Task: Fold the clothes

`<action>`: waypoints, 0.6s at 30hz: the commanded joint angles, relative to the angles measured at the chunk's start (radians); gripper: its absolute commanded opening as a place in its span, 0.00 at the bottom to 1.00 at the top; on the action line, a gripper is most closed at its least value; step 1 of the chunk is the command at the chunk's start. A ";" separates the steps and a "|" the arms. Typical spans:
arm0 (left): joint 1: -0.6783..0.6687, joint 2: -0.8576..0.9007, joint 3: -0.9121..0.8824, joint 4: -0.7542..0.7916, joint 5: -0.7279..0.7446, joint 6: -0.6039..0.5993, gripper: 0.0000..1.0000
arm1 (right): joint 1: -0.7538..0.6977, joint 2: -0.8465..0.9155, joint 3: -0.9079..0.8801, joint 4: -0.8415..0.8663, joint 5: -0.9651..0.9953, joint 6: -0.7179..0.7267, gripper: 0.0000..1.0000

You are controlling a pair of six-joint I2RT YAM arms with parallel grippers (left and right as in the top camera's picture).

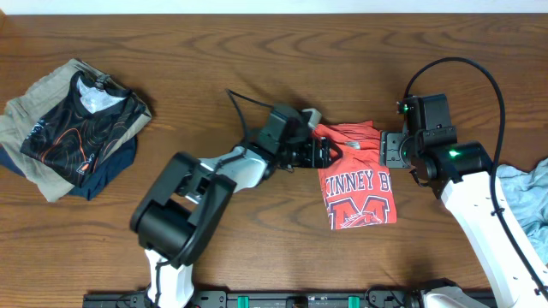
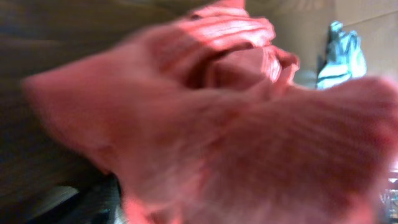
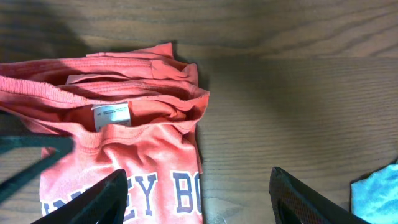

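T-shirt (image 1: 358, 190), long axis near-to-far, collar (image 3: 93, 134) seemingly farthest

Both arms reach toward the middle; right tool (image 3: 199, 180) gapes wide, left tool (image 1: 324, 154) perhaps parted, view blurred.

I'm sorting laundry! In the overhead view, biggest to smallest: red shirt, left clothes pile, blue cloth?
1. left clothes pile
2. red shirt
3. blue cloth, but the picture's edge cuts it off, so that's unsure.
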 commanded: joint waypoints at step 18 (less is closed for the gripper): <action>0.190 -0.218 -0.001 -0.238 -0.105 0.188 0.06 | -0.004 -0.003 0.014 -0.032 0.000 0.006 0.69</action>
